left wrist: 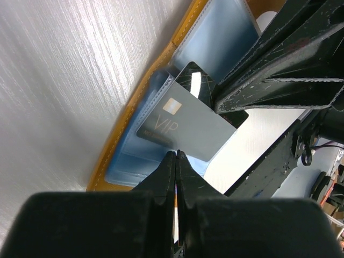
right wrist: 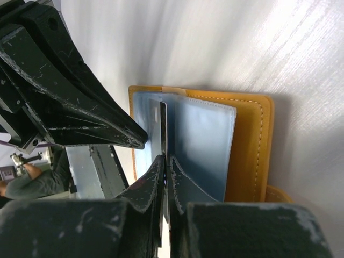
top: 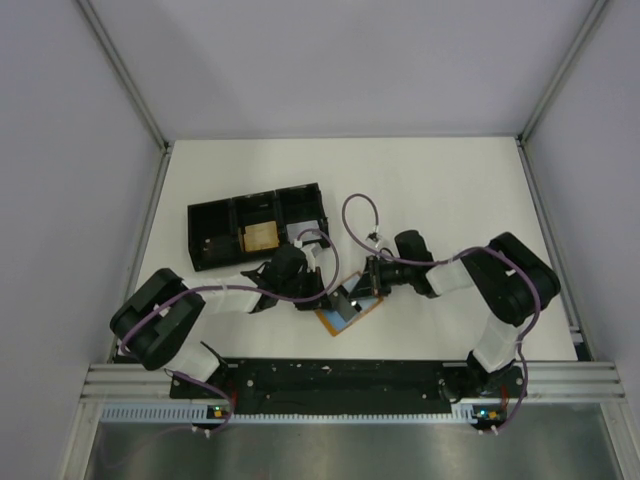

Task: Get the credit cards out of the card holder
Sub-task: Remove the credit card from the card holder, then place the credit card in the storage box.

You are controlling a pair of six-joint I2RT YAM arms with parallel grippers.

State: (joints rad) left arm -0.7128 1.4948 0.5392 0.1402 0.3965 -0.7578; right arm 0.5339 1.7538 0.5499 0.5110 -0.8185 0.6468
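Grey VIP card [left wrist: 185, 126] stands on edge over the open orange holder [right wrist: 250, 145], partly out of a clear sleeve [right wrist: 204, 145] as far as I can tell. Right gripper [right wrist: 164, 161] is clamped on it. From the right wrist the card is edge-on, running straight ahead from between the closed tips, so I judge its plane is in line with those fingers. Extraction is probably a straight pull back along the right fingers, away from the sleeve.

Left gripper [left wrist: 176, 157] is closed with nothing between its fingers. The card face is square ahead of it and its tips sit right at the card's near edge. Can't tell if they touch the card or press the sleeve under it.

Holder lies flat on the white table [top: 440, 190], under both tools, between them in the top view. Right arm has the card; left looks like it's only pinning.

Risk: holder lifts with the card if the left tips slip.

Black tray [top: 215, 215] sits beyond the left gripper, well apart.
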